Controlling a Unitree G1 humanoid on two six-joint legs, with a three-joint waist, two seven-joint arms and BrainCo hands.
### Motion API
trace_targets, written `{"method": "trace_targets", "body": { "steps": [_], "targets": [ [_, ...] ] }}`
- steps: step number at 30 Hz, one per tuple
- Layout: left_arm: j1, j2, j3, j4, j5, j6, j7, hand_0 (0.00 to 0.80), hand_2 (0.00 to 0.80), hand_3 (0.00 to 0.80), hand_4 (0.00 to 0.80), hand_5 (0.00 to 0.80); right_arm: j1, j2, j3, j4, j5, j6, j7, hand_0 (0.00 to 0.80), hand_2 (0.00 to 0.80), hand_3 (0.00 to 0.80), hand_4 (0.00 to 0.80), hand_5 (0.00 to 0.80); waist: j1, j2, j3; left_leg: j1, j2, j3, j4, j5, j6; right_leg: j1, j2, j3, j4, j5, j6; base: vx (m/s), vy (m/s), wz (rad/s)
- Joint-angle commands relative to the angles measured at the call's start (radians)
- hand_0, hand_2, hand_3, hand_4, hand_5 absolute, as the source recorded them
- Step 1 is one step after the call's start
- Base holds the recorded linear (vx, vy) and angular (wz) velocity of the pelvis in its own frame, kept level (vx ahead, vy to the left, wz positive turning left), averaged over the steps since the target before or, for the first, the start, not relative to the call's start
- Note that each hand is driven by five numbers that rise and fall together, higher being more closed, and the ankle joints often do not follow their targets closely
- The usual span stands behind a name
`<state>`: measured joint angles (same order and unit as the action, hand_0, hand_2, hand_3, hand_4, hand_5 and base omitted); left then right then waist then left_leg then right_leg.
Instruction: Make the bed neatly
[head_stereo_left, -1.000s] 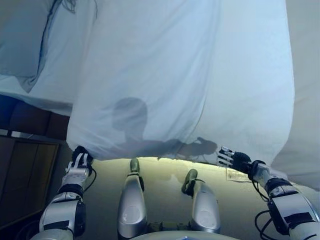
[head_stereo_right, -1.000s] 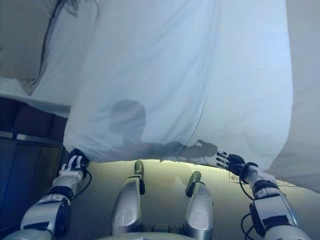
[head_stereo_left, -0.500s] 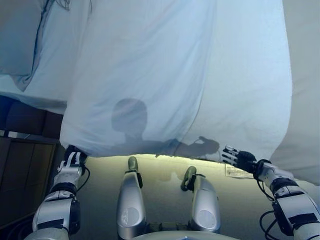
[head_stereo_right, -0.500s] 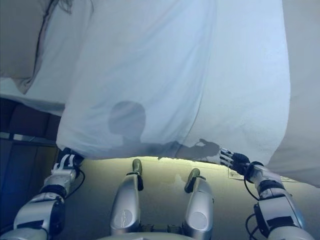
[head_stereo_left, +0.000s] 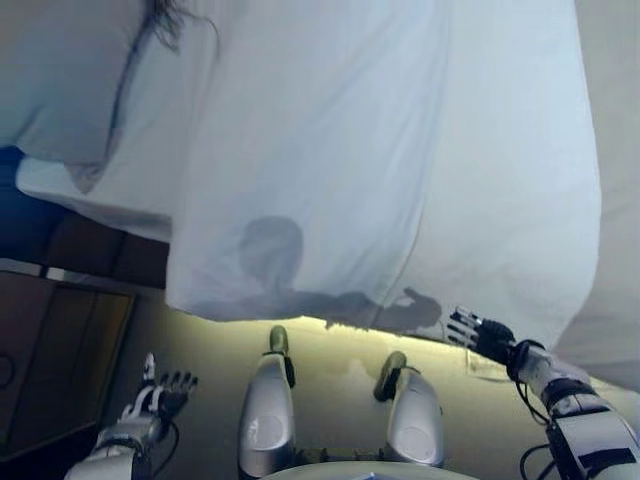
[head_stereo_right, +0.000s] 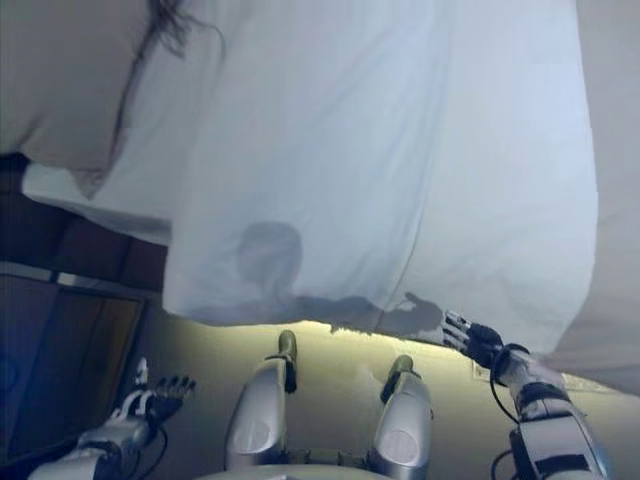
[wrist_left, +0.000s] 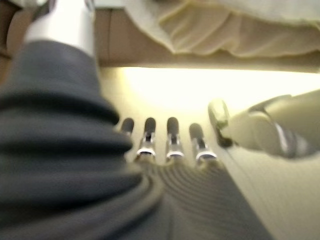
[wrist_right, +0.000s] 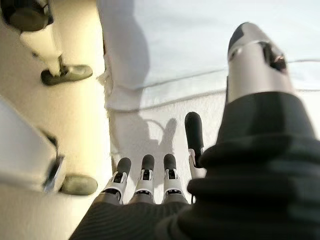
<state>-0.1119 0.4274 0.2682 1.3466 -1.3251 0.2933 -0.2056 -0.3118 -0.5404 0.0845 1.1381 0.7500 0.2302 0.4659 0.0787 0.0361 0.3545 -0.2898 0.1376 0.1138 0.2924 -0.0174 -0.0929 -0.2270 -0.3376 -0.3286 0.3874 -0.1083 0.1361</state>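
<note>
Bed-making looks near its smoothing stage: the right hand (head_stereo_left: 488, 336) reaches with fingers (wrist_right: 145, 170) straight and empty at the white sheet's (head_stereo_left: 400, 150) hanging edge. The left hand (head_stereo_left: 158, 394), spread, hangs low over the floor (head_stereo_left: 330, 360), clear of the bed (head_stereo_left: 70, 230).

The sheet (head_stereo_left: 400, 150) lies over the bed and hangs down its near edge to just above the floor (head_stereo_left: 330, 355). A pillow (head_stereo_left: 60, 80) sits at the far left, partly on the sheet. The left robot hand (head_stereo_left: 160, 392) is low at the left, apart from the sheet, over the floor. The right robot hand (head_stereo_left: 482, 334) is at the right, just beside the sheet's hanging edge.
</note>
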Motion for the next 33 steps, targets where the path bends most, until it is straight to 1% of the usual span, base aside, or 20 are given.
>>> {"method": "trace_targets", "body": {
  "steps": [1,2,5,7,9,12,15,16,17,18,19,20,21,22,23,24,25,27,30,33],
  "targets": [
    [0.024,0.029,0.041,0.033,0.045,-0.022,-0.051,0.0,0.0,0.0,0.0,0.0,-0.014,0.06,-0.046,0.014,0.018,-0.035,0.0,0.0,0.0,0.0,0.0,0.0,0.052,-0.043,-0.021,0.105,-0.038,0.022,-0.029,-0.066,0.014,0.071,-0.107,0.049,-0.214,0.277,0.079,0.061,0.048,0.03],
    [0.033,0.023,0.047,0.029,0.052,-0.033,-0.061,0.0,0.0,0.0,0.0,0.0,-0.006,0.07,-0.046,0.013,0.017,-0.034,0.002,0.0,0.0,0.0,0.0,0.0,0.057,-0.043,-0.029,0.12,-0.043,0.028,-0.054,-0.055,0.02,0.086,-0.088,0.035,-0.202,0.259,0.075,0.06,0.03,-0.04],
    [0.039,0.024,0.048,0.001,0.047,-0.057,-0.098,0.0,0.0,0.0,0.0,0.0,0.021,0.105,-0.026,0.009,0.022,-0.033,0.007,0.0,0.0,0.0,0.0,0.0,0.062,-0.043,-0.064,0.173,-0.049,0.043,-0.161,-0.003,0.031,0.141,0.016,-0.002,-0.177,0.176,0.052,0.072,-0.024,0.0],
    [0.019,0.038,0.045,-0.02,0.04,-0.061,-0.109,0.0,0.0,0.0,0.0,0.0,0.033,0.112,-0.011,0.024,0.02,-0.031,0.022,0.0,0.0,0.0,0.0,0.0,0.054,-0.045,-0.092,0.201,-0.059,0.03,-0.223,0.024,0.033,0.17,0.103,0.008,-0.197,0.115,0.028,0.098,-0.096,0.06],
    [-0.007,0.038,0.029,-0.077,0.041,-0.067,-0.127,0.0,0.0,0.0,0.0,0.0,0.047,0.121,-0.001,0.039,0.021,-0.026,0.024,0.0,0.0,0.0,0.0,0.0,0.043,-0.049,-0.122,0.223,-0.079,0.004,-0.267,0.043,0.032,0.2,0.175,0.039,-0.242,0.077,-0.005,0.107,-0.152,0.16],
    [-0.018,0.021,0.009,-0.156,0.042,-0.089,-0.133,0.0,0.0,0.0,0.0,0.0,0.085,0.132,-0.006,0.047,0.025,-0.023,0.025,0.0,0.0,0.0,0.0,0.0,0.039,-0.047,-0.158,0.241,-0.093,-0.026,-0.32,0.072,0.028,0.229,0.205,0.054,-0.292,0.085,-0.022,0.103,-0.153,0.46],
    [-0.014,0.0,-0.012,-0.265,0.044,-0.128,-0.164,0.0,0.0,0.0,0.0,0.0,0.124,0.142,-0.016,0.052,0.017,-0.003,0.015,0.0,0.0,0.0,0.0,0.0,0.039,-0.044,-0.19,0.273,-0.092,0.001,-0.359,0.09,0.017,0.277,0.218,0.017,-0.338,0.091,-0.033,0.104,-0.136,0.09],
    [-0.02,-0.002,-0.028,-0.305,0.049,-0.148,-0.182,0.0,0.0,0.0,0.0,0.0,0.14,0.145,-0.021,0.055,0.015,-0.001,0.009,0.0,0.0,0.0,0.0,0.0,0.03,-0.042,-0.2,0.279,-0.086,0.032,-0.358,0.091,0.013,0.286,0.221,0.006,-0.345,0.09,-0.039,0.068,-0.061,0.02],
    [-0.031,-0.006,-0.05,-0.339,0.052,-0.158,-0.192,0.0,0.0,0.0,0.0,0.0,0.154,0.142,-0.028,0.053,0.02,0.001,0.001,0.0,0.0,0.0,0.0,0.0,0.016,-0.041,-0.204,0.278,-0.069,0.079,-0.342,0.093,0.004,0.292,0.221,-0.008,-0.343,0.085,-0.046,0.049,-0.045,0.07],
    [-0.037,-0.011,-0.064,-0.357,0.058,-0.165,-0.191,0.0,0.0,0.0,0.0,0.0,0.163,0.14,-0.035,0.051,0.021,0.0,-0.001,0.0,0.0,0.0,0.0,0.0,0.008,-0.042,-0.202,0.271,-0.051,0.101,-0.322,0.095,-0.006,0.294,0.221,-0.013,-0.337,0.079,-0.052,0.027,-0.003,0.18],
    [-0.04,-0.02,-0.084,-0.379,0.068,-0.188,-0.205,0.0,0.0,0.0,0.0,0.0,0.17,0.135,-0.045,0.049,0.026,0.005,-0.006,0.0,0.0,0.0,0.0,0.0,-0.002,-0.043,-0.194,0.264,-0.024,0.108,-0.297,0.095,-0.02,0.295,0.216,-0.014,-0.32,0.065,-0.06,0.019,0.055,0.36],
    [-0.034,-0.029,-0.103,-0.401,0.076,-0.204,-0.211,0.0,0.0,0.0,0.0,0.0,0.17,0.127,-0.049,0.049,0.028,0.017,-0.011,0.0,0.0,0.0,0.0,0.0,-0.003,-0.042,-0.186,0.254,-0.003,0.075,-0.282,0.101,-0.03,0.289,0.212,-0.001,-0.299,0.057,-0.065,0.038,0.123,0.31],
    [-0.025,-0.041,-0.114,-0.417,0.095,-0.22,-0.226,0.0,0.0,0.0,0.0,0.0,0.167,0.118,-0.051,0.049,0.023,0.032,-0.017,0.0,0.0,0.0,0.0,0.0,0.001,-0.039,-0.177,0.249,0.011,0.01,-0.277,0.108,-0.038,0.281,0.208,0.024,-0.279,0.049,-0.068,0.051,0.17,0.15],
    [-0.017,-0.045,-0.114,-0.424,0.096,-0.229,-0.233,0.0,0.0,0.0,0.0,0.0,0.167,0.109,-0.053,0.05,0.014,0.041,-0.019,0.0,0.0,0.0,0.0,0.0,0.004,-0.034,-0.171,0.25,0.027,-0.034,-0.283,0.116,-0.043,0.276,0.205,0.042,-0.264,0.04,-0.07,0.071,0.191,-0.13],
    [-0.013,-0.043,-0.109,-0.428,0.094,-0.233,-0.247,0.0,0.0,0.0,0.0,0.0,0.168,0.102,-0.053,0.055,0.007,0.044,-0.02,0.0,0.0,0.0,0.0,0.0,0.005,-0.026,-0.169,0.249,0.045,-0.07,-0.289,0.128,-0.048,0.267,0.203,0.059,-0.251,0.035,-0.072,0.057,0.214,-0.46],
    [-0.013,-0.037,-0.099,-0.43,0.098,-0.236,-0.27,0.0,0.0,0.0,0.0,0.0,0.169,0.097,-0.056,0.061,0.004,0.044,-0.022,0.0,0.0,0.0,0.0,0.0,0.004,-0.02,-0.165,0.251,0.061,-0.09,-0.292,0.133,-0.052,0.259,0.198,0.07,-0.232,0.023,-0.073,0.024,0.21,-0.69],
    [-0.023,-0.03,-0.09,-0.432,0.097,-0.235,-0.276,0.0,0.0,0.0,0.0,0.0,0.168,0.095,-0.062,0.066,-0.001,0.043,-0.02,0.0,0.0,0.0,0.0,0.0,0.001,-0.016,-0.161,0.251,0.069,-0.089,-0.286,0.13,-0.054,0.25,0.192,0.072,-0.213,0.014,-0.073,-0.012,0.243,-0.7],
    [-0.063,-0.014,-0.086,-0.422,0.084,-0.24,-0.303,0.0,0.0,0.0,0.0,0.0,0.167,0.095,-0.074,0.079,0.004,0.032,-0.035,0.0,0.0,0.0,0.0,0.0,-0.015,-0.006,-0.146,0.24,0.081,-0.061,-0.242,0.113,-0.055,0.218,0.165,0.063,-0.154,-0.004,-0.069,-0.039,0.242,-0.31],
    [-0.13,0.007,-0.11,-0.428,0.038,-0.263,-0.326,0.0,0.0,0.0,0.0,0.0,0.151,0.073,-0.067,0.08,-0.01,0.042,-0.041,0.0,0.0,0.0,0.0,0.0,-0.039,-0.005,-0.098,0.188,0.071,-0.059,-0.132,0.078,-0.061,0.171,0.126,0.09,-0.084,-0.01,-0.055,-0.089,0.214,-0.1],
    [-0.186,0.015,-0.13,-0.441,0.004,-0.29,-0.357,0.0,0.0,0.0,0.0,0.0,0.119,0.06,-0.045,0.089,0.0,0.028,-0.021,0.0,0.0,0.0,0.0,0.0,-0.051,-0.006,-0.049,0.141,0.07,-0.053,-0.053,0.047,-0.053,0.11,0.103,0.112,-0.016,-0.016,-0.051,-0.126,0.191,-0.06]
  ]
}}
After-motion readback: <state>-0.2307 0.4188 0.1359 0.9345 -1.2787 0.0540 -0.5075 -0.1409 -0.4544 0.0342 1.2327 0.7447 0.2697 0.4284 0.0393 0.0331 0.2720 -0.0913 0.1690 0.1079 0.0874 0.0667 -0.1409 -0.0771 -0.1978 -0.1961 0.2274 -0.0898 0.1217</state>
